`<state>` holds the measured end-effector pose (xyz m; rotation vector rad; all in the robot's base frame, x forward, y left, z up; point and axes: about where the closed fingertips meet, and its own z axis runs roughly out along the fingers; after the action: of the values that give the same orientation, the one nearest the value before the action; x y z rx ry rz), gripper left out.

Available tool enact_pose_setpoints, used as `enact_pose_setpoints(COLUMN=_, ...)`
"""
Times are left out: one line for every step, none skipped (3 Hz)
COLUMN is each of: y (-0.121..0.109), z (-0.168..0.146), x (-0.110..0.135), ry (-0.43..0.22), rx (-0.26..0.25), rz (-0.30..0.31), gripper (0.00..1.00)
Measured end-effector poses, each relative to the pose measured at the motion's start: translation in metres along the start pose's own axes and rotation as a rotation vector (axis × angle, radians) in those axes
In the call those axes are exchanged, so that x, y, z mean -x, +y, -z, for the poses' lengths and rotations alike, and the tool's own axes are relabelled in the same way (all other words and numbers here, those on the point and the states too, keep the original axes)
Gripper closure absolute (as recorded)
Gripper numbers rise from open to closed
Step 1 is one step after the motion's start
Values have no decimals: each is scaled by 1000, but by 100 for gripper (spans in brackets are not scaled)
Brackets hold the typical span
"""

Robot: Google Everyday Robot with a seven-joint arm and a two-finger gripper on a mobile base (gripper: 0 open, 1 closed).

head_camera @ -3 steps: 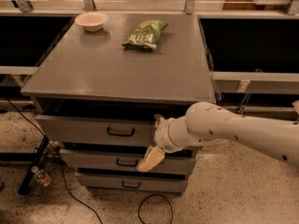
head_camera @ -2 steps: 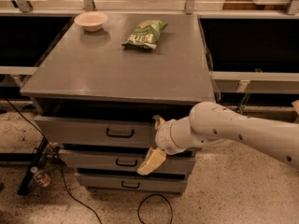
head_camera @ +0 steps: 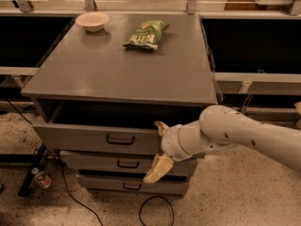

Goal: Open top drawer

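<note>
The top drawer [head_camera: 94, 138] of the grey cabinet is pulled partly out, with a dark gap showing under the cabinet top. Its small black handle [head_camera: 121, 139] sits at the centre of the flat front. My gripper [head_camera: 159, 148] is at the right part of that front, to the right of the handle. It is open: one fingertip [head_camera: 160, 125] reaches over the front's top edge and the other finger [head_camera: 158, 168] hangs down below it, in front of the middle drawer [head_camera: 108, 163]. The white arm comes in from the right.
On the cabinet top [head_camera: 117, 74] lie a white bowl [head_camera: 92, 20] at the back left and a green chip bag [head_camera: 146, 34]. The bottom drawer [head_camera: 127, 186] is below. Cables [head_camera: 155, 213] and a bottle [head_camera: 40, 178] lie on the speckled floor, and dark shelving flanks both sides.
The gripper has shifted a little toward the camera and to the right. The top drawer front has come slightly further out with it.
</note>
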<state>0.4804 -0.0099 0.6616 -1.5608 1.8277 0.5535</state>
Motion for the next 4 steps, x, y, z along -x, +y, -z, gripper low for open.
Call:
enact_pose_setpoints(y=18, z=21, x=-15, ry=-33, rx=36, rz=34, gripper=0)
enact_pose_setpoints(y=18, z=21, x=-15, ry=-33, rx=36, rz=34, gripper=0)
enact_pose_setpoints(y=25, z=22, x=-19, ry=-36, rx=51, rz=31, gripper=0)
enact_pose_setpoints(y=39, z=28, x=-27, ry=-46, rx=85, rz=24, gripper=0)
